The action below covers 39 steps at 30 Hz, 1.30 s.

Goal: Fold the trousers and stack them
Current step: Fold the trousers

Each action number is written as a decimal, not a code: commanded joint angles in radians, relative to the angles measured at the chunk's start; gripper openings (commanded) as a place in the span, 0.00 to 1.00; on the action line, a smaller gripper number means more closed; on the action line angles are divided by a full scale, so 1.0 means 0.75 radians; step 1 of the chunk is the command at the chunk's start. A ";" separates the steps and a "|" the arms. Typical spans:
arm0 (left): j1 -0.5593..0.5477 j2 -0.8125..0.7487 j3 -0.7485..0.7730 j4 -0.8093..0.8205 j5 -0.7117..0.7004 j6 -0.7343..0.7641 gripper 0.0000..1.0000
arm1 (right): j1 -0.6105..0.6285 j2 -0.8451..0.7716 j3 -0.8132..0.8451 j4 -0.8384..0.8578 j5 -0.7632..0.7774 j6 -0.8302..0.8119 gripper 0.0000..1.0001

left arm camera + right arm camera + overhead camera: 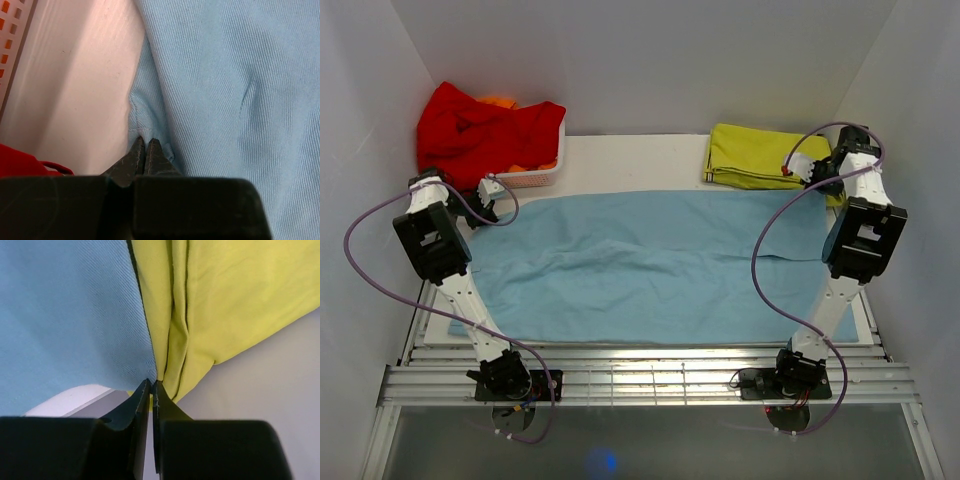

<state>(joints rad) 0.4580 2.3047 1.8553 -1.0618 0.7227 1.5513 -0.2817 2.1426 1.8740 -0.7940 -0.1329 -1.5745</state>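
The light sky-blue trousers (650,265) lie spread wide and flat across the table. My left gripper (492,205) is at their far left corner. In the left wrist view its jaws are pressed together (145,142) on the edge of the trousers (225,100). My right gripper (817,180) is at the far right corner. In the right wrist view its jaws are closed (152,384) on the tip of the trousers' corner (70,315), right beside the yellow-green garment (225,295).
A folded yellow-green garment (755,155) lies at the back right, touching the trousers' corner. A white basket (535,175) with a bright red garment (480,130) stands at the back left, close to my left gripper. White walls enclose the table.
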 commanded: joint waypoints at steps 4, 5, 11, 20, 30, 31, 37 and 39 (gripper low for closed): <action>0.007 -0.015 -0.093 -0.045 -0.115 -0.029 0.00 | -0.023 -0.065 -0.116 0.044 0.089 0.029 0.18; 0.007 -0.013 -0.093 -0.047 -0.115 -0.037 0.00 | -0.021 -0.055 -0.116 0.052 0.093 0.036 0.19; 0.007 -0.027 -0.122 -0.047 -0.129 -0.031 0.00 | -0.023 -0.004 -0.046 -0.001 0.114 0.066 0.25; 0.007 -0.027 -0.130 -0.045 -0.119 -0.033 0.00 | -0.025 -0.102 -0.104 -0.058 -0.013 0.032 0.08; 0.009 -0.048 -0.154 -0.045 -0.107 -0.017 0.00 | -0.017 -0.079 -0.014 -0.132 -0.021 0.089 0.48; 0.009 -0.046 -0.154 -0.045 -0.109 -0.017 0.00 | -0.011 -0.061 -0.012 -0.134 -0.015 0.091 0.52; 0.009 -0.046 -0.156 -0.045 -0.111 -0.015 0.00 | 0.022 0.074 0.139 -0.132 0.026 0.158 0.61; 0.009 -0.044 -0.160 -0.045 -0.121 -0.011 0.00 | 0.028 0.107 0.181 -0.144 0.034 0.160 0.61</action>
<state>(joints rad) 0.4614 2.2627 1.7828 -1.0119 0.7204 1.5368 -0.2718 2.1807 1.9339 -0.8803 -0.1127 -1.4837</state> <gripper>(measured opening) 0.020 0.607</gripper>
